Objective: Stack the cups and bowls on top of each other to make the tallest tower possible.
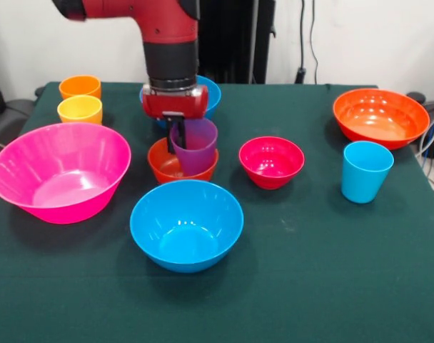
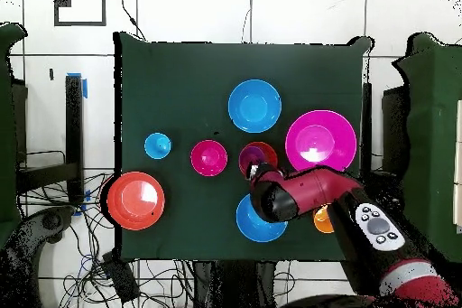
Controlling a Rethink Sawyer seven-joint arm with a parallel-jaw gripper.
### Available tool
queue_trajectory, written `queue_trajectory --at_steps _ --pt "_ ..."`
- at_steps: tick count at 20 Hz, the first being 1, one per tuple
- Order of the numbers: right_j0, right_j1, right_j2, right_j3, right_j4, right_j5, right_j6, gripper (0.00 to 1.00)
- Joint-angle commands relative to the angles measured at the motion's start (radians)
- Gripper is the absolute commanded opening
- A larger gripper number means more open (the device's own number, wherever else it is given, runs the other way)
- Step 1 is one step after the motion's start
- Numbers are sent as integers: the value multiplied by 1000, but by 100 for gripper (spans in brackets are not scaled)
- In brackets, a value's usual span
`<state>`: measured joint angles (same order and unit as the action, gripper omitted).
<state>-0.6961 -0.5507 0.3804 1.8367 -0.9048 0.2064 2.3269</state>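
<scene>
My gripper (image 1: 178, 137) is shut on the left wall of the translucent purple cup (image 1: 195, 146), with one finger inside it. The cup stands slightly tilted in the small orange bowl (image 1: 160, 166); I cannot tell whether it rests on the bowl's bottom. In the overhead view the cup (image 2: 254, 155) shows at the gripper (image 2: 255, 172). A blue bowl (image 1: 186, 224) lies in front, and a second blue bowl (image 1: 210, 96) lies behind the arm. The small magenta-red bowl (image 1: 271, 161) is to the right and the large pink bowl (image 1: 60, 171) to the left.
The light blue cup (image 1: 366, 171) and the wide orange-red bowl (image 1: 380, 118) stand at the right. The orange cup (image 1: 80, 87) and the yellow cup (image 1: 80, 109) stand at the far left behind the pink bowl. All stand on a green cloth (image 1: 310, 271).
</scene>
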Motion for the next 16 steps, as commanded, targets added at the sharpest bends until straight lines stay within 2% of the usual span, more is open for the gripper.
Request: queue_trajectory --at_steps 1,9,16 --pt "80 152 -68 -134 -102 -78 1 0" --pt "189 217 -185 -220 -75 -161 41 0" --pt "203 205 -195 -229 -41 -147 -3 0"
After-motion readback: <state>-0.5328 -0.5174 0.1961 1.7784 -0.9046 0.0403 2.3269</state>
